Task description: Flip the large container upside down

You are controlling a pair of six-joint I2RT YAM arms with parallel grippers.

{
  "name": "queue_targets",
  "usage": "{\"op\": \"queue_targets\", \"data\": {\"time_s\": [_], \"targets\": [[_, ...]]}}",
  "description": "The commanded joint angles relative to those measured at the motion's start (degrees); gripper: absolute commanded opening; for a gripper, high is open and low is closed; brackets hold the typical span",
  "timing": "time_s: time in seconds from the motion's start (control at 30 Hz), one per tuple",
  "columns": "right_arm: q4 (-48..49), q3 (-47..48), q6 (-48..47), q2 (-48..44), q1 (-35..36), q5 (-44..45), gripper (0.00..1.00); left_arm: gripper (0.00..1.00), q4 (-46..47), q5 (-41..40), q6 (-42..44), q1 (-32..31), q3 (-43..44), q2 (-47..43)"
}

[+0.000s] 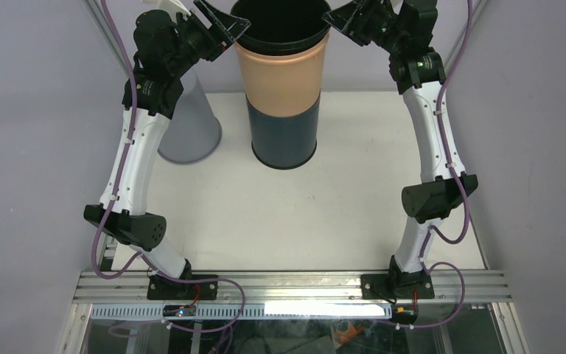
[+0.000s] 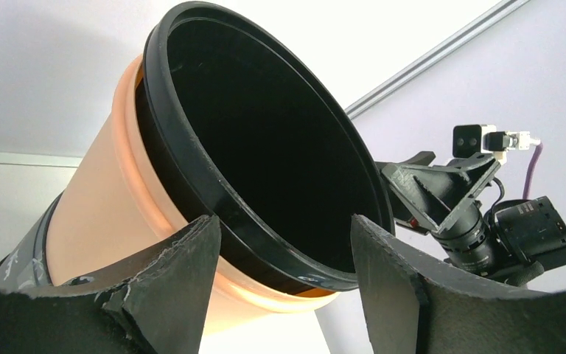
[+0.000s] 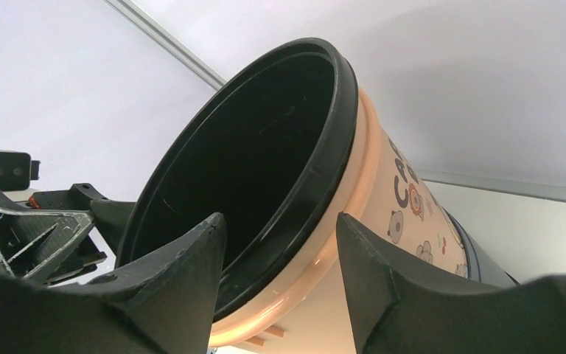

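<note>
Left gripper (image 1: 230, 28) sits at the left side of the black rim (image 3: 346, 110), jaws spread astride the wall. Your right gripper (image 1: 337, 18) mirrors it on the opposite side, also unclamped. You cannot tell whether either touches. The large container (image 1: 284, 81) stands upright, mouth up, at the far middle of the table (image 1: 302, 221). A grey cone (image 1: 191, 125) stands near its left, apart from it, with your left arm crossing over it.

One large container (image 1: 284, 81), one grey cone (image 1: 191, 125), two hands: left hand (image 1: 225, 28), right hand (image 1: 343, 21).
</note>
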Motion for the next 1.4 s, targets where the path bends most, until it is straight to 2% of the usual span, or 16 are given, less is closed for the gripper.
{"op": "queue_targets", "data": {"time_s": [0.0,0.43,0.63,0.87,1.0,1.37], "targets": [[4.09,2.95,0.76,-0.22,0.66,0.36,0.59,0.67,2.52,2.71,-0.94,0.22,-0.24,-0.21],[5.75,4.62,2.53,2.58,2.18,-0.67,0.56,0.67,3.1,4.06,-1.35,0.54,-1.34,0.05],[6.62,4.77,2.67,2.24,2.39,-0.67,0.48,0.65,3.35,4.41,-1.1,0.9,-1.19,-0.03],[7.96,6.5,3.69,1.57,2.69,-1.8,0.4,0.54,4.21,5.39,-1.07,0.93,0.6,-0.71],[8.79,6.5,3.81,0.67,3.05,-2.15,0.38,0.44,4.37,5.44,-1.15,0.92,1.28,-1.47],[11.57,7.11,4.83,-1.85,3.75,-2.57,0.3,0.26,5.9,6.51,-1.39,0.93,4.47,-3.66]]}}
